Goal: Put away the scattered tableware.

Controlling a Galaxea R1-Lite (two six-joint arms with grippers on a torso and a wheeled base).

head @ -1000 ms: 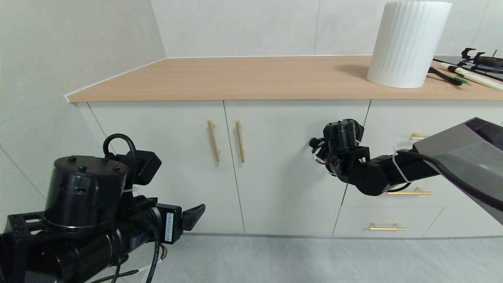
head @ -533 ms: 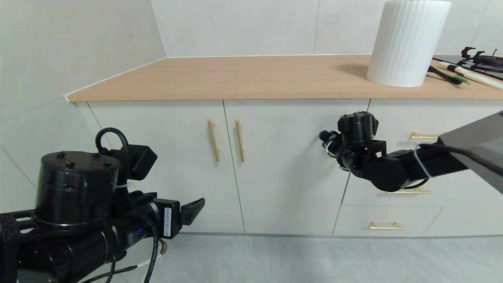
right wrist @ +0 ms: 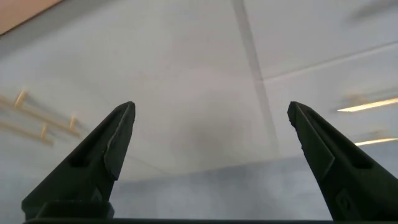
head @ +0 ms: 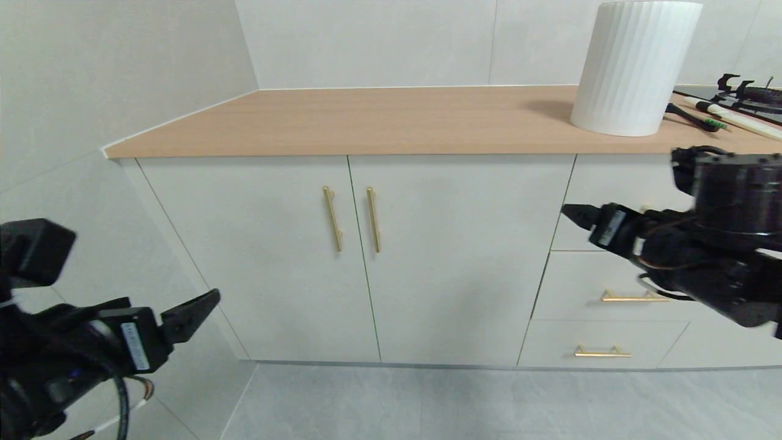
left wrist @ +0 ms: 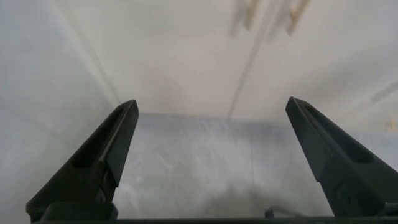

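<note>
before the cabinets [head: 440, 256] we've swung both arms apart, left gripper [left wrist: 211, 102] and right gripper [right wrist: 210, 106] wide open and empty, so the far-right utensils [head: 708, 117] aren't grabbed yet.

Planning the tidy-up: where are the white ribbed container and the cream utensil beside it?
white ribbed container [head: 632, 67], head view, middle of its side wall.
cream utensil [head: 742, 120], head view, along its handle.

One white ribbed holder [head: 635, 67]. Two doors [head: 244, 256], two upright handles [head: 332, 219]. Three drawers [head: 586, 275]; two bar handles [head: 633, 298] seen whole. Several utensils [head: 696, 118] on counter [head: 379, 122], exact count unclear.
</note>
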